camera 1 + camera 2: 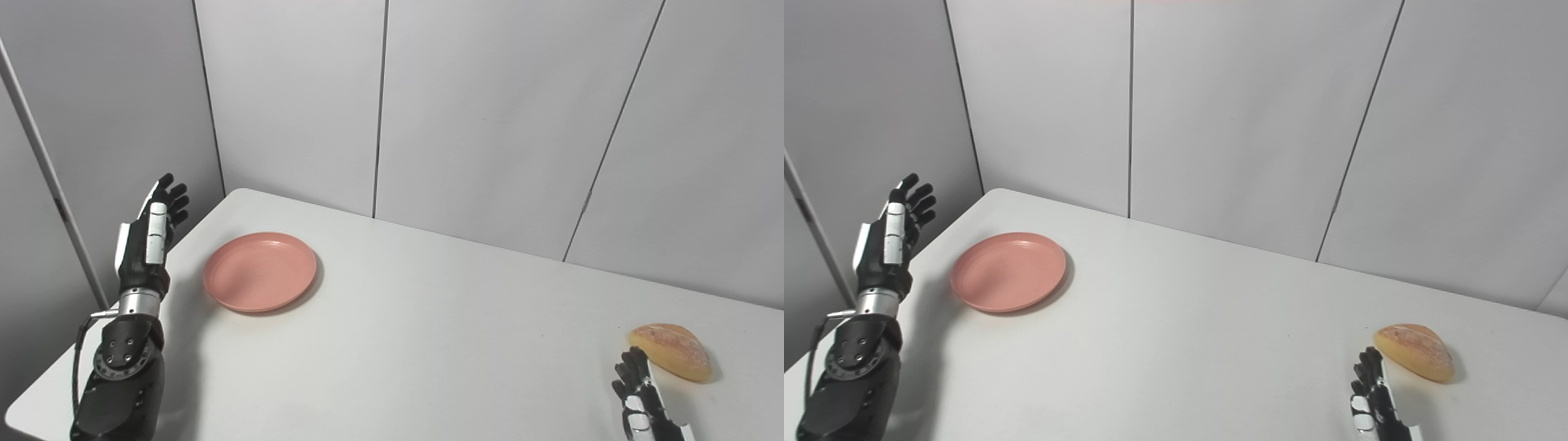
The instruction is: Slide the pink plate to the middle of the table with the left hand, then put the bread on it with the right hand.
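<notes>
The pink plate point(260, 271) lies flat on the white table point(429, 318), toward its far left part. My left hand point(150, 236) is raised above the table's left edge, to the left of the plate and apart from it, open with fingers straight and spread. A golden-brown bread loaf point(670, 350) rests near the table's right side. Just below and left of the bread, my right hand point(643, 398) shows at the picture's bottom edge, open, fingertips close to the loaf, holding nothing; its lower part is cut off.
Grey wall panels point(490, 122) stand right behind the table's far edge. The table's left edge point(92, 343) runs under my left forearm. A bare white stretch of tabletop lies between plate and bread.
</notes>
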`<move>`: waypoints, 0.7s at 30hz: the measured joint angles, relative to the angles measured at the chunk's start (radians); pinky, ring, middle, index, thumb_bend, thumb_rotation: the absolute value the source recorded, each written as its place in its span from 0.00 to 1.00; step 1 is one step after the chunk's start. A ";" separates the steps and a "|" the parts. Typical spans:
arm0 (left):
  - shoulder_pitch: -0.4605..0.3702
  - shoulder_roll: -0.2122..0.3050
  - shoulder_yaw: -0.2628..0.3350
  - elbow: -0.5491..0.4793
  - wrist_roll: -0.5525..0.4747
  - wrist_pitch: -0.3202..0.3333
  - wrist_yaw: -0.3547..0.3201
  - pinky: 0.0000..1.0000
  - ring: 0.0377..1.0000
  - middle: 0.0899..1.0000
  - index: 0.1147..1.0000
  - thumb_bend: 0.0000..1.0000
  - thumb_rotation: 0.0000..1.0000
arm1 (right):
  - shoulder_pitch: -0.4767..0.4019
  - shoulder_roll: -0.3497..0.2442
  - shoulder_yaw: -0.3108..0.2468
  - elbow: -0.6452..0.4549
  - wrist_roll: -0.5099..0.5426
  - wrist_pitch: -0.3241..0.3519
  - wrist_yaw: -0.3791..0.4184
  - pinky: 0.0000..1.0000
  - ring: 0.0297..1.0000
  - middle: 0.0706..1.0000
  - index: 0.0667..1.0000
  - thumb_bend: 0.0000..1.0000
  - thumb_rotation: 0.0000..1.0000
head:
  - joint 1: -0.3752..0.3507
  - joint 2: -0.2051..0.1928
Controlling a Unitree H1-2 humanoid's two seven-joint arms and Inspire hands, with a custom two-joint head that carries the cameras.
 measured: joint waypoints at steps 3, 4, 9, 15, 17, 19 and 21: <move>-0.022 0.015 -0.013 0.071 0.000 -0.027 -0.012 0.91 0.89 0.88 0.88 0.71 1.00 | 0.000 -0.003 0.002 -0.001 0.000 0.000 0.008 1.00 1.00 1.00 1.00 0.42 0.90 | 0.005 0.005; -0.028 0.019 -0.016 0.085 0.000 -0.030 -0.018 0.91 0.89 0.88 0.89 0.71 1.00 | 0.000 -0.003 0.002 -0.002 -0.001 0.000 0.008 1.00 1.00 1.00 1.00 0.43 0.90 | 0.009 0.015; -0.061 0.050 -0.034 0.155 0.000 -0.049 -0.038 0.90 0.89 0.88 0.88 0.74 1.00 | 0.003 -0.006 0.002 -0.013 0.004 0.000 0.013 1.00 1.00 1.00 1.00 0.43 0.89 | 0.020 0.041; -0.106 0.066 -0.054 0.215 -0.001 -0.060 -0.067 0.89 0.89 0.88 0.88 0.74 1.00 | 0.010 -0.010 0.000 -0.021 0.007 0.000 0.013 1.00 1.00 1.00 1.00 0.44 0.91 | 0.025 0.052; -0.116 0.066 -0.065 0.240 0.000 -0.064 -0.070 0.89 0.89 0.88 0.88 0.74 1.00 | 0.013 -0.012 -0.002 -0.025 0.011 0.000 0.016 1.00 1.00 1.00 1.00 0.44 0.91 | 0.031 0.055; -0.121 0.065 -0.077 0.256 0.001 -0.065 -0.070 0.88 0.89 0.88 0.88 0.74 1.00 | 0.016 -0.014 -0.003 -0.028 0.022 0.000 0.018 1.00 1.00 1.00 1.00 0.44 0.90 | 0.051 0.058; -0.122 0.062 -0.085 0.258 0.004 -0.064 -0.069 0.86 0.88 0.87 0.86 0.72 1.00 | 0.020 -0.018 -0.006 -0.033 0.033 0.003 0.018 1.00 1.00 1.00 1.00 0.47 0.89 | 0.067 0.061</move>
